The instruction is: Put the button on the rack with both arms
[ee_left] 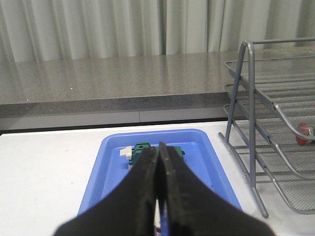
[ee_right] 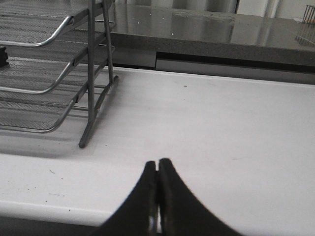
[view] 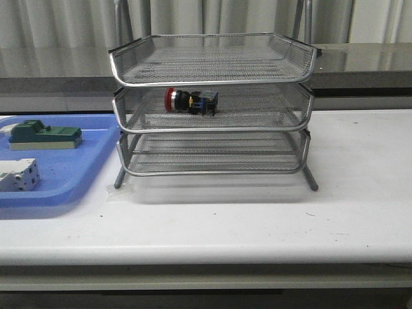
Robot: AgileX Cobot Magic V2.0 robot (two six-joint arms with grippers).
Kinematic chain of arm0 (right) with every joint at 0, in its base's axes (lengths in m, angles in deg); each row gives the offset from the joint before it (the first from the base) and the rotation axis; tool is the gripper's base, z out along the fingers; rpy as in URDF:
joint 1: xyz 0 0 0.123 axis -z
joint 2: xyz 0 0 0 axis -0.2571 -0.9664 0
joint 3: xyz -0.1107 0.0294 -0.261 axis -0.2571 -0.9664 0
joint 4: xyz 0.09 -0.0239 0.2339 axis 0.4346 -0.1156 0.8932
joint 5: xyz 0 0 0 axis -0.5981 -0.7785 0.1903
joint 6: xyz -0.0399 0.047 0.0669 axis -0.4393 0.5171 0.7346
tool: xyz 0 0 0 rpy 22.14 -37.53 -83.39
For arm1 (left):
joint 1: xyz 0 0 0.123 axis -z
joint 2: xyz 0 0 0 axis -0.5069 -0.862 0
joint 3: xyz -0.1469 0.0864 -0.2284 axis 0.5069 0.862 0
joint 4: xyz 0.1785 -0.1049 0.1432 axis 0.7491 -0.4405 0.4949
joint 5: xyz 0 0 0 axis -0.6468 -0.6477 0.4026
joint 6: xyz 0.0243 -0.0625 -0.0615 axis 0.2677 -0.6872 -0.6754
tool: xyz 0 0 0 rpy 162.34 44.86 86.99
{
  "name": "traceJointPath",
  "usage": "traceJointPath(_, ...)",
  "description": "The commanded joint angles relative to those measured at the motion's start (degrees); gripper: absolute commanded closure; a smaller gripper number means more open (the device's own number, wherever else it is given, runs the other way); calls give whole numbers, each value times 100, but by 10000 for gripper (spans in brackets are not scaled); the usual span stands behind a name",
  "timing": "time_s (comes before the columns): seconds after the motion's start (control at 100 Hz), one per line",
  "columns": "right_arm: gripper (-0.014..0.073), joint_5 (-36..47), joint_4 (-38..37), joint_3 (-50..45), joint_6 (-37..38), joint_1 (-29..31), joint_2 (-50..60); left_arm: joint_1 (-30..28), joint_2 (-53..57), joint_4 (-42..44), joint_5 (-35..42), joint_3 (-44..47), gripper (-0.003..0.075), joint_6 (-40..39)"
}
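Both fingers (ee_left: 157,189) (ee_right: 157,196) closed (holding nothing).

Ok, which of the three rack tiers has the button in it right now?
The middle tier of the rack. The button lies on its side there, red cap toward the blue tray's side; the top and bottom tiers show only bare mesh.

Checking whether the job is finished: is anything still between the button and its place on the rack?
Nothing visible does. The button already lies on its side in the middle tier of the rack. Both hands are shut and empty: the left hand is held back in front of the blue tray, the right hand in front of the table's front edge.
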Motion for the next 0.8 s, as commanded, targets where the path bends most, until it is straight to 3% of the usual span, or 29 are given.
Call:
traceJointPath(0.0,652,496,-5,-6,7,48,108,-13,54,701,389,-156,741,-744)
traceJointPath(0.49,652,496,-5,-6,7,48,108,-13,1373,840,422,982,741,-896)
traceJointPath(0.79,652,490,-5,-6,7,49,108,-13,1746,1475,472,1359,741,-1780)
